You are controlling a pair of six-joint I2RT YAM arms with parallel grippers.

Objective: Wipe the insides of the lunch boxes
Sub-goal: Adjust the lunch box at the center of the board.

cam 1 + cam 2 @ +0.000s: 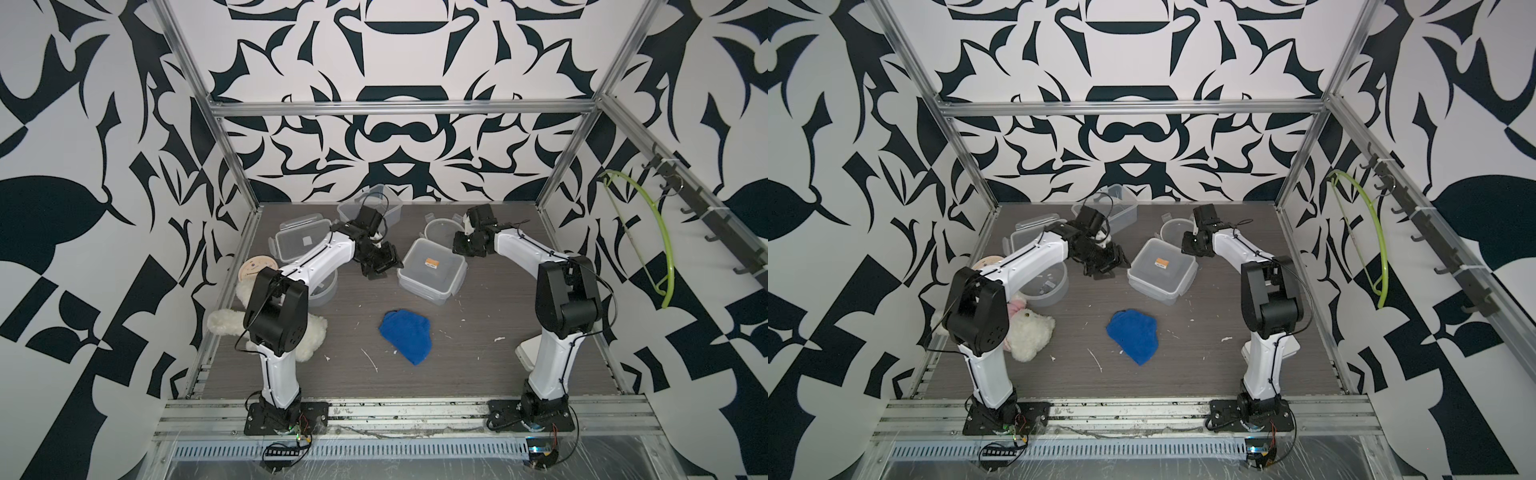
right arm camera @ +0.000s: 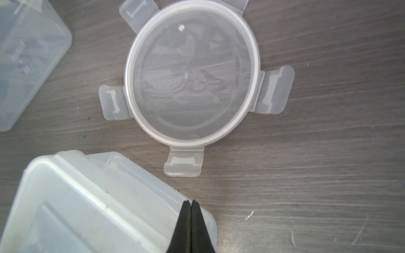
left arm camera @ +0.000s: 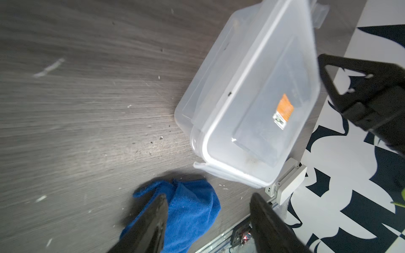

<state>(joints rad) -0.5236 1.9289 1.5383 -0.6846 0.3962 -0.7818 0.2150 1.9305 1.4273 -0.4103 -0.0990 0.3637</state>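
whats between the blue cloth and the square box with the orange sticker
Nothing but bare tabletop lies between the blue cloth and the square box, in both top views.

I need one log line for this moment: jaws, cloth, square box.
left jaws: open, empty | right jaws: shut, at square box lid corner | blue cloth: on table, unheld

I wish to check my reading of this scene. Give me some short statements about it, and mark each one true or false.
1. The blue cloth lies on the table, held by no tool. True.
2. The right tool stands wide open. False: its jaws are shut together.
3. The square lunch box shows an orange sticker on top. True.
4. The round lid sits on a box. False: it lies alone on the table.
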